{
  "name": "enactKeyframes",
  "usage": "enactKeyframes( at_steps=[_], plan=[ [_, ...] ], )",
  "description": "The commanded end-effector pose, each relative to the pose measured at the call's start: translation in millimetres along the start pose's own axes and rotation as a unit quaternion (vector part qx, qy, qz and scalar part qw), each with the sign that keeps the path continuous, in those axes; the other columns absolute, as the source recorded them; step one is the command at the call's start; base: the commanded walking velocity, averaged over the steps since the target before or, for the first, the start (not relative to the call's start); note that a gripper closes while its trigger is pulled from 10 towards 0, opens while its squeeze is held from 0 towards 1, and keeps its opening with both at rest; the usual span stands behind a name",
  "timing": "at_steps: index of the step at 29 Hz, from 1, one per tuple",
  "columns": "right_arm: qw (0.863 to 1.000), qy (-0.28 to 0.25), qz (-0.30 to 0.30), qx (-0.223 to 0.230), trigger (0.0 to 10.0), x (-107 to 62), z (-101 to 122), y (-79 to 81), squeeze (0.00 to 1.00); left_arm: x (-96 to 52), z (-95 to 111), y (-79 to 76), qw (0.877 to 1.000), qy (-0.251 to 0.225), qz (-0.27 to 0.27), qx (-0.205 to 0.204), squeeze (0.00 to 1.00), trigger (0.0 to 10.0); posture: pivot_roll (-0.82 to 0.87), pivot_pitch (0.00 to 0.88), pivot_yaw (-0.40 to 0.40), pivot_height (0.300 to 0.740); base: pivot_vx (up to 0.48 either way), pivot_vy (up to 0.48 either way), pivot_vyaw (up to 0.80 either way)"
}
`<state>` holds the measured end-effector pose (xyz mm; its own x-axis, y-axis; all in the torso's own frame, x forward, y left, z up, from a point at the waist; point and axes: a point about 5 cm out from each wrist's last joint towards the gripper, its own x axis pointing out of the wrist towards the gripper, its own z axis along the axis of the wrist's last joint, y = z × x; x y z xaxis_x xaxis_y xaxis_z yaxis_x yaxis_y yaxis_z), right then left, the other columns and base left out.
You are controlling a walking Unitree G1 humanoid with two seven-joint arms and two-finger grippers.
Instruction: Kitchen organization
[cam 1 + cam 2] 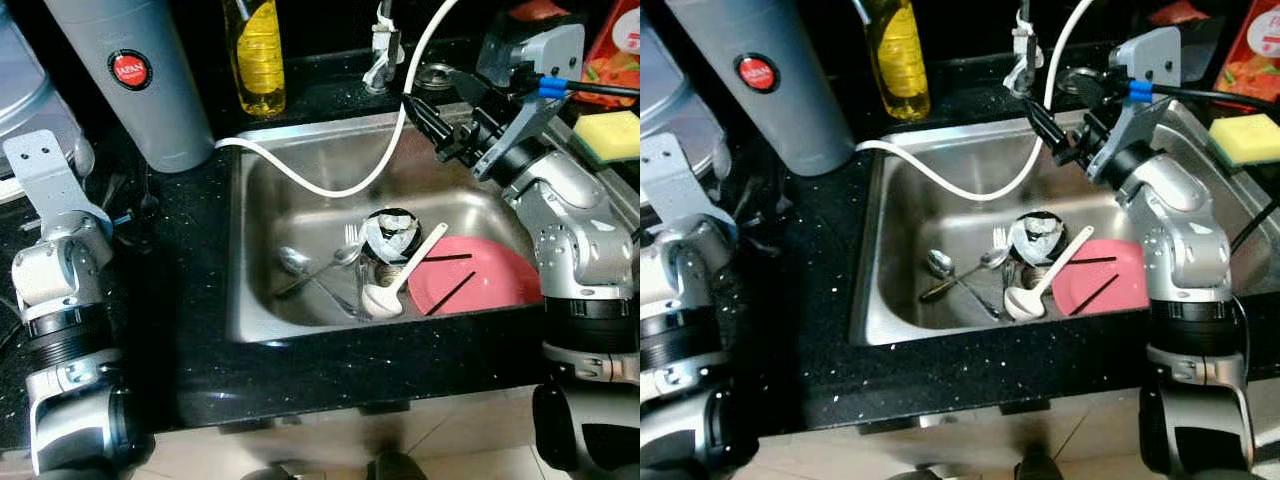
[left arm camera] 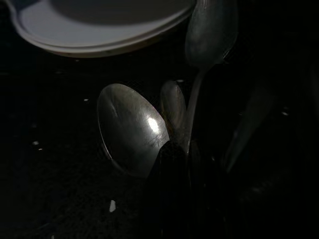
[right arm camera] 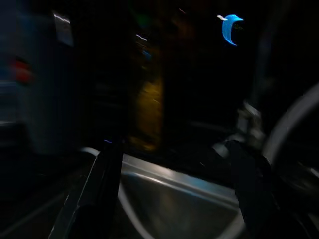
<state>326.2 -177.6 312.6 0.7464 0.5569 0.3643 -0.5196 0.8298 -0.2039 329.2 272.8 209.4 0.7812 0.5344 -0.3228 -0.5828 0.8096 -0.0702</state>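
With the right end effector [image 1: 1052, 128] spread wide above the sink's [image 1: 940, 160] far rim, the light, slippery white ladle [image 1: 1045, 278] near the pink plate [image 1: 1110, 280] wants gripping mid-handle.

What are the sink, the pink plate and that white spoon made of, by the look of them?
Sink: stainless steel, brushed, with soft grey reflections. Pink plate: probably plastic, given its flat matte colour. White spoon: plastic or ceramic; its smooth, opaque white leaves it open.
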Motion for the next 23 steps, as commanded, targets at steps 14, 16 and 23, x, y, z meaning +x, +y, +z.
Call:
enactKeyframes(
  at_steps=[14,16,23],
  plan=[
    [0.97,0.015,0.244,0.004,10.0,-17.6,5,55.6,0.0,-17.2,36,4.8,0.991,-0.122,0.053,0.009,0.0,10.0,-0.06,0.105,0.095,0.74,0.0,0.0,0.0],
    [0.968,0.016,0.251,0.006,10.0,-19.1,5,56.8,0.0,-22.7,45,1.9,0.987,-0.155,0.049,0.012,0.0,10.0,-0.06,0.105,0.095,0.74,0.0,0.0,0.0],
    [0.964,-0.026,0.259,0.045,10.0,-20.8,20,57.1,0.0,-46.7,72,-14.0,0.959,-0.277,0.012,0.061,0.0,10.0,-0.05,0.105,0.095,0.74,0.0,0.0,0.0]
  ],
)
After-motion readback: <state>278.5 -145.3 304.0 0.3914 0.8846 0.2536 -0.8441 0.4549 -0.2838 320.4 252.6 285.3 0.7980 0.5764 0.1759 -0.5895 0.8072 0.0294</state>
